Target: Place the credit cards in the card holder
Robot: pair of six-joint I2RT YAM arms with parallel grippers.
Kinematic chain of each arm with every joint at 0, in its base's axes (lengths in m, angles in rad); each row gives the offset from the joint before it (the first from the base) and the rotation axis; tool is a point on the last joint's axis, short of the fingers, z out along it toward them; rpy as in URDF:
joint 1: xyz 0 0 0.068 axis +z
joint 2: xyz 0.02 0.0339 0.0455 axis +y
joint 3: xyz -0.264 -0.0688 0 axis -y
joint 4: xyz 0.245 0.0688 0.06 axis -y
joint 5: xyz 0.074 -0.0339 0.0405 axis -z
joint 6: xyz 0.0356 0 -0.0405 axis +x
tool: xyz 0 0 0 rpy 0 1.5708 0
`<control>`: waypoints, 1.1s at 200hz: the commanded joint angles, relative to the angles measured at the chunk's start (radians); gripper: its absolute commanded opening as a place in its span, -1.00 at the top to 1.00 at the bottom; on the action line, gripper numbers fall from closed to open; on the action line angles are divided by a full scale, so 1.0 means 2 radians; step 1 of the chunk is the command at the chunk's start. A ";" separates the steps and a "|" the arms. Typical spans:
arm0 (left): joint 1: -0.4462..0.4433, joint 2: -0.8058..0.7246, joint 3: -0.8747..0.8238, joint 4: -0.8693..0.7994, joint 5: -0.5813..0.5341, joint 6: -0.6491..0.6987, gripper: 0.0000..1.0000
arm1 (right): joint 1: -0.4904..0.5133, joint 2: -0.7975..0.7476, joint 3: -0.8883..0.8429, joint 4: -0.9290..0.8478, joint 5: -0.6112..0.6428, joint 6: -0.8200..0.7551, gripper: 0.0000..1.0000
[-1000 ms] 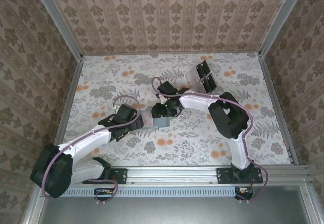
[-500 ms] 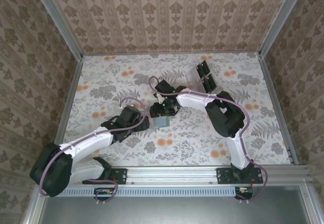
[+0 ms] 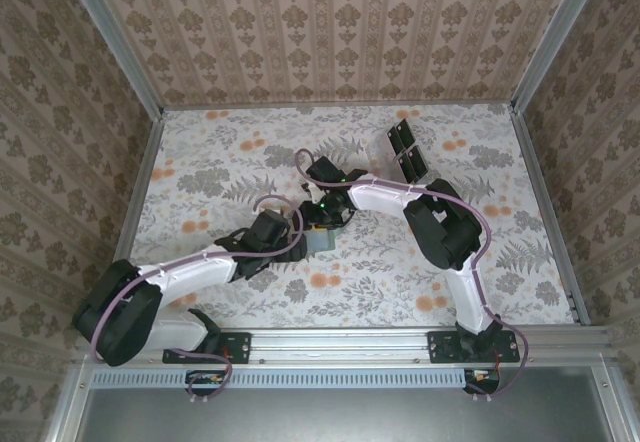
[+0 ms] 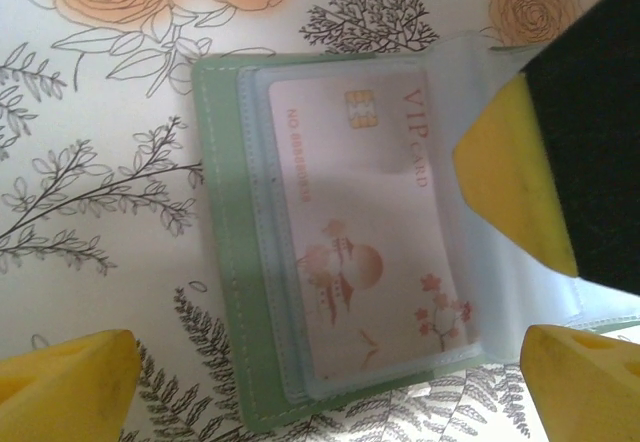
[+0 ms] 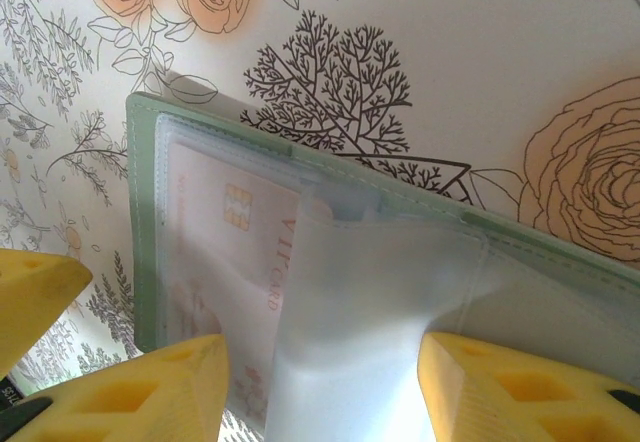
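While the left gripper (image 4: 320,387) hangs at full spread with nothing in it, we see the card holder (image 3: 318,241) lying open at mid-table, just to its right from above. One credit card (image 4: 365,232) (marked VIP) sits inside, its long axis running straight away from the left fingers (image 4: 65,387), which straddle the holder's near end. Further right, the right gripper (image 5: 326,382) is the farther arm. Its jaws stand approx. half apart w/ a lifted clear sleeve (image 5: 370,302) between them. Pinched or merely propped, we can't tell. Our read: the next card must slide in along that axis, under the sleeve.
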 commanded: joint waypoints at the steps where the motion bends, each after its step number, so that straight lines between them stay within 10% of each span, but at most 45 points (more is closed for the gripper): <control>1: -0.007 0.010 0.020 0.020 -0.001 0.014 -0.99 | 0.001 0.028 -0.014 -0.011 -0.003 0.007 -0.12; 220: -0.019 0.096 0.035 0.002 -0.052 -0.013 -1.00 | -0.030 -0.094 -0.084 0.049 0.002 0.048 -0.14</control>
